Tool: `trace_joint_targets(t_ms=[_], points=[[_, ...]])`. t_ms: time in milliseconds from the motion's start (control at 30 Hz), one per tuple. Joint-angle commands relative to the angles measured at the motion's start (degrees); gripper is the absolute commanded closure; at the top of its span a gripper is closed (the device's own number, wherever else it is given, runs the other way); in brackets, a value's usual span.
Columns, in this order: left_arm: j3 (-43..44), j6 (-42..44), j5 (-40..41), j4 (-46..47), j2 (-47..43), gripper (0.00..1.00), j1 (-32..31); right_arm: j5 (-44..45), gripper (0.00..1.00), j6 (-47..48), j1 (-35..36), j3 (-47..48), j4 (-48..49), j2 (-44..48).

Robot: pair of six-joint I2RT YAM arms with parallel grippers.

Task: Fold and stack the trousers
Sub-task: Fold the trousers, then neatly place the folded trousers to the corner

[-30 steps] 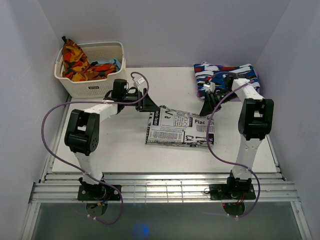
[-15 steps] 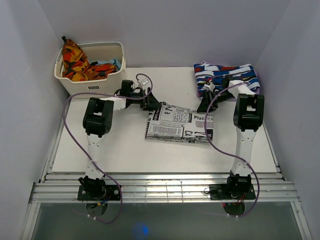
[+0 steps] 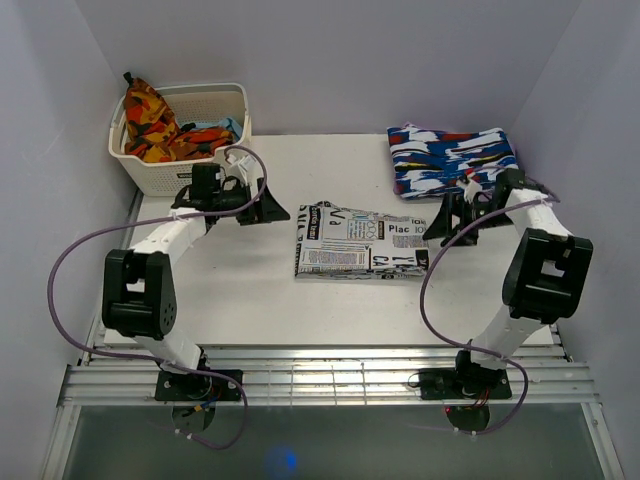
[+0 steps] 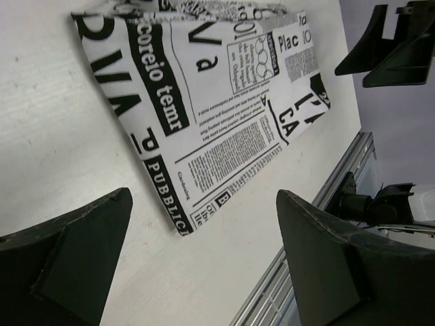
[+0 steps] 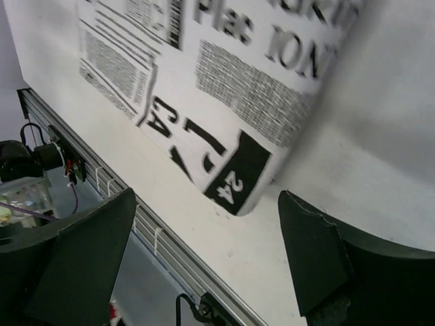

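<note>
Top external view: the trousers (image 3: pixel 360 252) lie folded into a flat, soft cloth rectangle mid-worktop (image 3: pixel 230 290), long axis running left to right; which end holds the waistband I cannot tell. The left gripper (image 3: pixel 278 213) and right gripper (image 3: pixel 437 226) sit off its short ends, jaws spread and empty.

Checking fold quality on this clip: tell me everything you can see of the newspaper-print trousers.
The trousers are white fabric printed with black newspaper text and headlines, folded into a flat, roughly rectangular packet. They lie mid-table on the white table, with nothing resting on them. Both hands are open and grip nothing: the left hand sits beside the packet's left edge and the right hand beside its right.
</note>
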State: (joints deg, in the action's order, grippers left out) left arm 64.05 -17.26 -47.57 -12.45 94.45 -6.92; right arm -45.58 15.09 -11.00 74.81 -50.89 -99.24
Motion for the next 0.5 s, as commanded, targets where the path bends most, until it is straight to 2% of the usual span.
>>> trace_joint_targets(t_ms=[0,167,200,400,467], points=[[-5.2,-0.6,3.6,-2.1,-2.1,0.02,-1.0,4.9,0.10,-4.5,-0.9,-8.0,5.6,-3.9],[-7.1,-3.6,7.5,-1.4,-1.9,0.02,-1.1,5.2,0.10,-8.9,0.2,-10.1,10.3,-7.9],[-6.7,-4.3,10.9,-1.9,-1.3,0.02,-1.2,5.3,0.10,-9.3,0.7,-10.2,10.5,-8.9],[-1.7,-3.8,17.6,-5.8,2.7,0.02,-3.2,8.0,0.10,-13.3,6.3,-13.7,17.8,-10.4],[-1.1,-2.9,18.4,-5.0,2.2,0.02,-4.5,8.5,0.02,-13.3,7.7,-13.1,17.8,-11.8]])
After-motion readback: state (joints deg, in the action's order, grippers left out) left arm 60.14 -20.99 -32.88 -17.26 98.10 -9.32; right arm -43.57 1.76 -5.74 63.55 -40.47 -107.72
